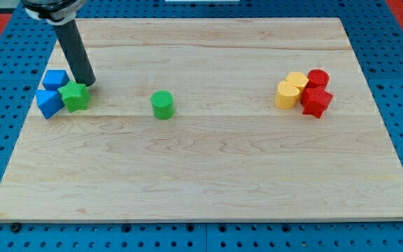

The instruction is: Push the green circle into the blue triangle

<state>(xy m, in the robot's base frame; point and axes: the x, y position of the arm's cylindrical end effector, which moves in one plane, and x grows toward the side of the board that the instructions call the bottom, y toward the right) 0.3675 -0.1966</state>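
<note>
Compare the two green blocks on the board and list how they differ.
1. Shape: the green circle is a round cylinder; the green star has a lobed outline.
2. Company: the green circle stands alone near the board's middle; the green star sits against two blue blocks at the view's left.
3. My tip is right beside the green star, at its upper right, and far from the green circle.
Both share the same green.
</note>
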